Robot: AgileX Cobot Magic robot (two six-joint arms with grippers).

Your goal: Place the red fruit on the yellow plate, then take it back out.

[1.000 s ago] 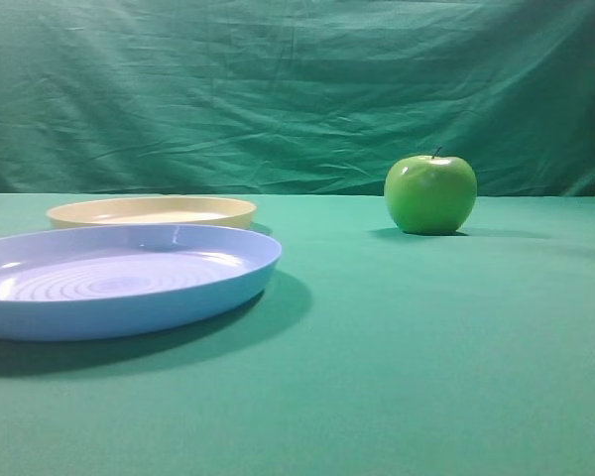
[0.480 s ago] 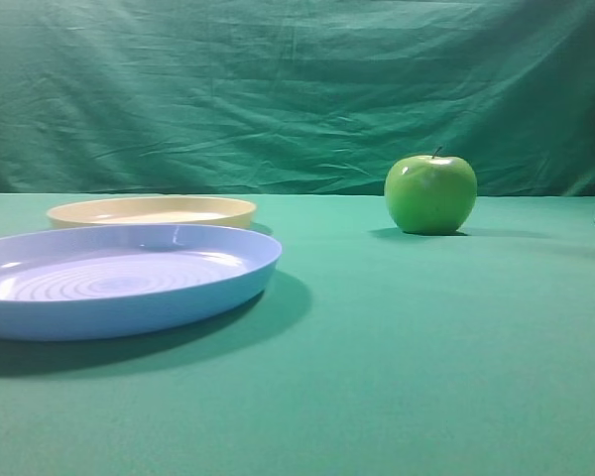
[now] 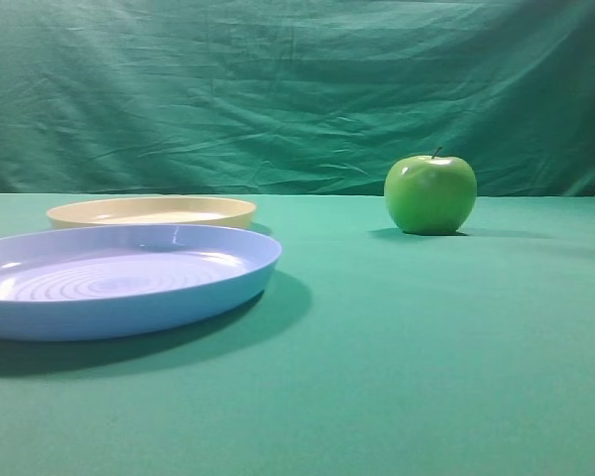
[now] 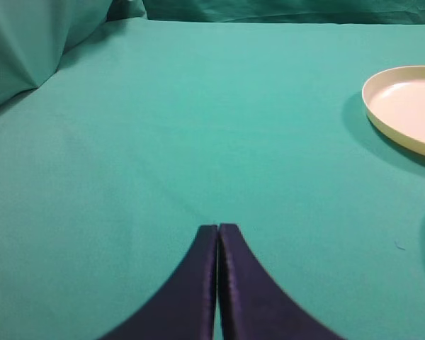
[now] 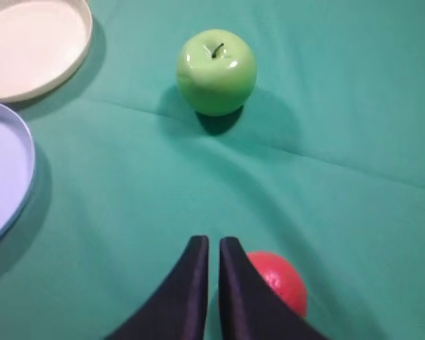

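Right claw [image 5: 212, 244] beside wrist-view-only red fruit [image 5: 280, 282]

A: The red fruit [image 5: 280, 282] sits half-hidden behind the right gripper [image 5: 212, 244], beside its right finger

B: Yellow plate [image 4: 409, 106] runs off the edge; blue plate [image 3: 119, 278] is cropped beside it

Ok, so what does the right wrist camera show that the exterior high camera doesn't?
Only the right wrist view shows the red fruit, lying on the cloth partly behind the right pincer, whose fingers stand almost together with nothing between them. Only the exterior high view shows the wrinkled green backdrop hanging behind the table. Both show the green apple, the yellow plate with nothing on it, and the blue plate.
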